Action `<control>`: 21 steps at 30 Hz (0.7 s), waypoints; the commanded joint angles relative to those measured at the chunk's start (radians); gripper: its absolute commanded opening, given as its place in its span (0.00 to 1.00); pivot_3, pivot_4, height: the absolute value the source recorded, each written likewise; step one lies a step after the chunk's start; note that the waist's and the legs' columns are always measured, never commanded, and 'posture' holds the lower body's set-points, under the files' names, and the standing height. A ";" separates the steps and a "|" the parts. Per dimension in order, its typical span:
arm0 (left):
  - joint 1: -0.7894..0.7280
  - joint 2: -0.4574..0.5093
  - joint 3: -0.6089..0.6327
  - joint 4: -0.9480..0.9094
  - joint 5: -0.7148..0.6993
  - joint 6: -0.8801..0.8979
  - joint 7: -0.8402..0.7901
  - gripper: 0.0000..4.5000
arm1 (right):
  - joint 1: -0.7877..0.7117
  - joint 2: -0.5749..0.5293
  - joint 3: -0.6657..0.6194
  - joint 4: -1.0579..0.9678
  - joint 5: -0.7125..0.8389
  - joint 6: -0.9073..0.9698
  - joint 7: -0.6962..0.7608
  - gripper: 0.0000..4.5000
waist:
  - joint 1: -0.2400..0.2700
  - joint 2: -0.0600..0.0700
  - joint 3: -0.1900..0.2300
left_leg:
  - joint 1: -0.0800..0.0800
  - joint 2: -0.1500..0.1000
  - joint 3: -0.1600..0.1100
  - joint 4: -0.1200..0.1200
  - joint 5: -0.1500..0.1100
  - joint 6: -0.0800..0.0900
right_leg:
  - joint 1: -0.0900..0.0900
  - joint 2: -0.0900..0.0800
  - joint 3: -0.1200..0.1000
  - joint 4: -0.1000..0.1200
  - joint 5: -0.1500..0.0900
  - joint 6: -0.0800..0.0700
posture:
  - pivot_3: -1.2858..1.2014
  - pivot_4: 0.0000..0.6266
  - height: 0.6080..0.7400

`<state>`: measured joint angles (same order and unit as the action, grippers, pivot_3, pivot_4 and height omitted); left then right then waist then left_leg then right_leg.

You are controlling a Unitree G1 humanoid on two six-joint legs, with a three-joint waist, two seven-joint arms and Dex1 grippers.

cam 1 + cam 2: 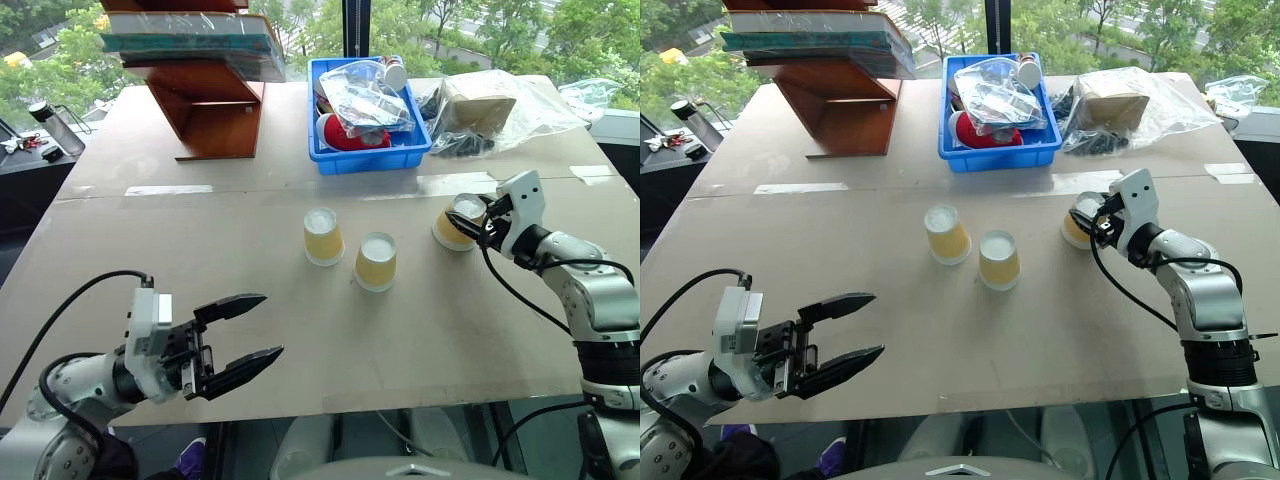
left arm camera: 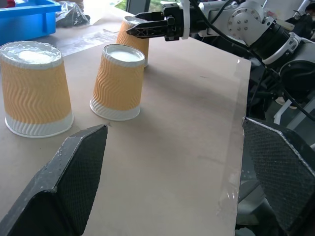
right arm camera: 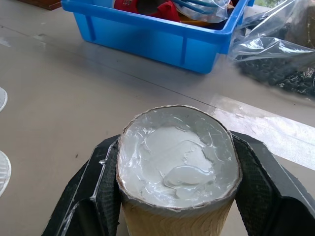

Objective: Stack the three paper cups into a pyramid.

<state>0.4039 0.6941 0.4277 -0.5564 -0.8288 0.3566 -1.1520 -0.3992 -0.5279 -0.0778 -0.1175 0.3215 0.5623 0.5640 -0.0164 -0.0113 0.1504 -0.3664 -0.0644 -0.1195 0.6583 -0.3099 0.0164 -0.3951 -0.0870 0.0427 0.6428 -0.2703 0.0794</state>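
Right gripper (image 1: 470,217) clamps one upturned paper cup (image 3: 178,162), squeezing its base oval.

Left gripper (image 1: 248,332) hangs spread wide, holding nothing, at seven o'clock of the two free cups (image 1: 323,236) (image 1: 376,261) at table (image 1: 200,250) centre; blue bin (image 1: 371,152) at twelve. No legible writing.

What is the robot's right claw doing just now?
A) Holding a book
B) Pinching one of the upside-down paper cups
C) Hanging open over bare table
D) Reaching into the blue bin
B: the right gripper has a black finger pressed on each side of an inverted paper cup, squeezing its top slightly oval.
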 commanded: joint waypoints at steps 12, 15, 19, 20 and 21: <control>0.009 0.000 0.015 0.004 -0.008 -0.022 -0.014 1.00 | 0.160 -0.208 -0.065 -0.426 0.231 0.180 0.171 0.54 | 0.002 0.000 0.000 | -0.001 0.000 -0.001 0.000 0.000 0.000 | 0.000 0.000 -0.001 -0.001 0.000 0.000 | 0.52 0.24 1.00; 0.000 0.001 0.007 0.009 -0.006 -0.022 -0.015 1.00 | 0.157 -0.152 -0.039 -0.455 0.186 0.224 0.040 0.54 | 0.002 0.000 0.000 | -0.001 0.000 -0.001 0.000 0.000 0.000 | 0.000 0.000 -0.001 0.000 0.000 0.000 | 0.52 0.24 1.00; -0.012 0.004 0.004 0.018 -0.004 -0.021 -0.020 1.00 | 0.165 -0.069 -0.017 -0.510 0.162 0.277 -0.093 0.54 | 0.003 0.000 0.000 | -0.001 0.000 -0.001 0.000 0.000 0.000 | 0.000 0.000 -0.001 0.000 0.000 0.000 | 0.52 0.24 1.00; -0.015 0.006 0.004 0.021 -0.004 -0.020 -0.022 1.00 | 0.174 -0.053 -0.015 -0.526 0.162 0.296 -0.118 0.54 | 0.004 0.000 0.000 | -0.001 0.000 -0.001 0.000 0.000 0.000 | -0.001 0.000 -0.001 0.000 0.000 0.000 | 0.52 0.24 1.00; -0.019 0.008 0.003 0.025 -0.002 -0.020 -0.024 1.00 | 0.180 -0.041 -0.011 -0.543 0.161 0.311 -0.139 0.54 | 0.005 0.000 0.000 | -0.001 0.000 -0.001 0.000 0.000 0.000 | -0.001 0.000 -0.001 0.000 0.000 0.000 | 0.52 0.24 1.00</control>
<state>0.3905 0.6941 0.4223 -0.5282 -0.8275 0.3548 -1.1640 -0.2220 -0.5755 -0.0819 -0.5973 0.4845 0.8533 0.4679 -0.0111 -0.0113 0.1503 -0.3680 -0.0645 -0.1209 0.6586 -0.3099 0.0164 -0.3964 -0.0872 0.0414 0.6426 -0.2703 0.0794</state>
